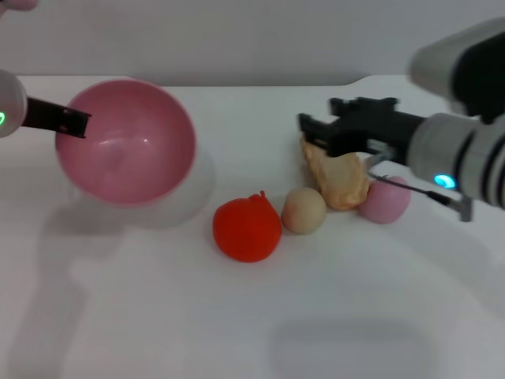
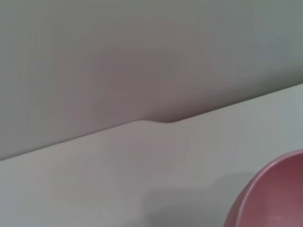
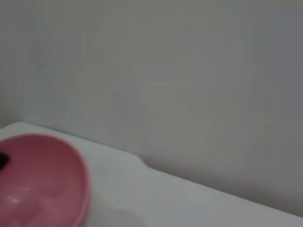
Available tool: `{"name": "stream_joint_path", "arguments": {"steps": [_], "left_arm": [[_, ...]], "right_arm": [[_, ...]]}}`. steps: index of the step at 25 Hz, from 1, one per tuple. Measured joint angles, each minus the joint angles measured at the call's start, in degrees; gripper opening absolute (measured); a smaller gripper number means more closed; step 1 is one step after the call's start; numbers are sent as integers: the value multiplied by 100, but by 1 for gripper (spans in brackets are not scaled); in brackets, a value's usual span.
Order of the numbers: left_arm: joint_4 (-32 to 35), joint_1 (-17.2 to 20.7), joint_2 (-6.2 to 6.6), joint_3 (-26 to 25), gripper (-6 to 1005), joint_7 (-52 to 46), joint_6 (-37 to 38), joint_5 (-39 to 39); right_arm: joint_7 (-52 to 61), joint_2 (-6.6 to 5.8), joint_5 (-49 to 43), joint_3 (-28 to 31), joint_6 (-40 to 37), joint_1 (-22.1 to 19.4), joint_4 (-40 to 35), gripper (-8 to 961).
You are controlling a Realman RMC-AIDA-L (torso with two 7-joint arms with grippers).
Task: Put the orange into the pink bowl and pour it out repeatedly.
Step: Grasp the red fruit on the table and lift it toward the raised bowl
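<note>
Toward the tabletop's left edge, the left gripper holds the pink bowl tilted, its jaws pinching the rim, the hollow empty and turned toward the near edge; the orange lies on the tabletop near the middle, apart from the bowl and just beside a beige ball; toward the right edge, the right gripper hovers with jaws spread above a tan, crumpled-looking piece, which touches a pink round fruit; in the wrist views only part of the bowl shows, against the tabletop and wall.
</note>
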Motion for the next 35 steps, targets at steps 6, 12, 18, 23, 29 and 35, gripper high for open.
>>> {"name": "stream_joint_path", "arguments": {"steps": [6,12,18,23,29,35], "left_arm": [[-68,-31,8,-75,35,42,-46,293],[-274,-218,18,-161,34,107,-29,359],[-556,-499,9,-175,34,116,-27,548],[-603,-590,11,-160,34,118,-18,553],[-631,-624,12,-146,34,120,-15,550],[-625,-628,11,-140,34,123,-23,544]], "right_arm": [[429,5,1,-656,58,690,712,531],[705,23,31,-1046,-73,867,1051,754],[837,32,42,-1131,-75,845,1117,817],[998,32,78,-1288,-144,986,1383,817],[1068,30,411,-1347,-153,1187,1737,818],[1118,17,706,-1314,146,1422,2033,770]]}}
